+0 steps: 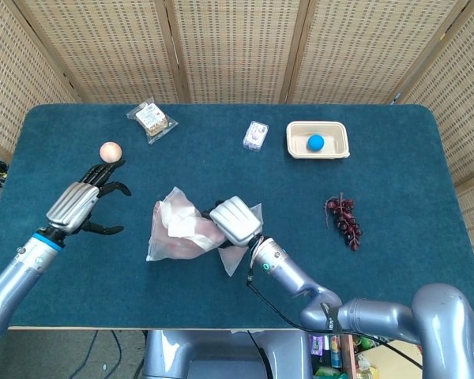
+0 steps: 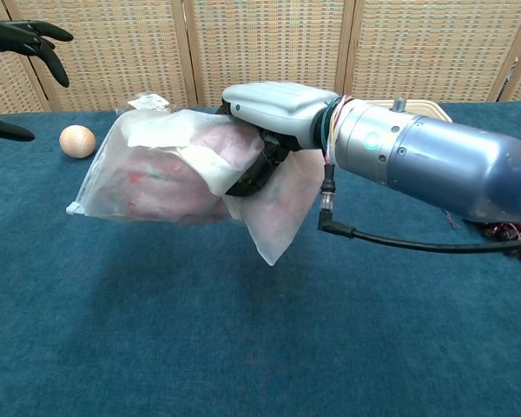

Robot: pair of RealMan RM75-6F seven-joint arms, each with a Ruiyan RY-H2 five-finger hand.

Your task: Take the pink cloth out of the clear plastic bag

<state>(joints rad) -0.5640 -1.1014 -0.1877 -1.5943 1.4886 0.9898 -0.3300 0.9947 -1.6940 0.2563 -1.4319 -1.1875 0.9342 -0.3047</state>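
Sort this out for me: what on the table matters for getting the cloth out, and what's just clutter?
Job:
clear plastic bag, held up by the right robot hand
pink cloth inside it
left robot hand, open, empty

Clutter:
egg
wrapped snack
small packet
tray with blue ball
grapes

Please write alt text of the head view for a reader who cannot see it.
The right hand holds a clear plastic bag with a pink cloth inside, above a blue table. The left hand is open nearby, fingers spread.
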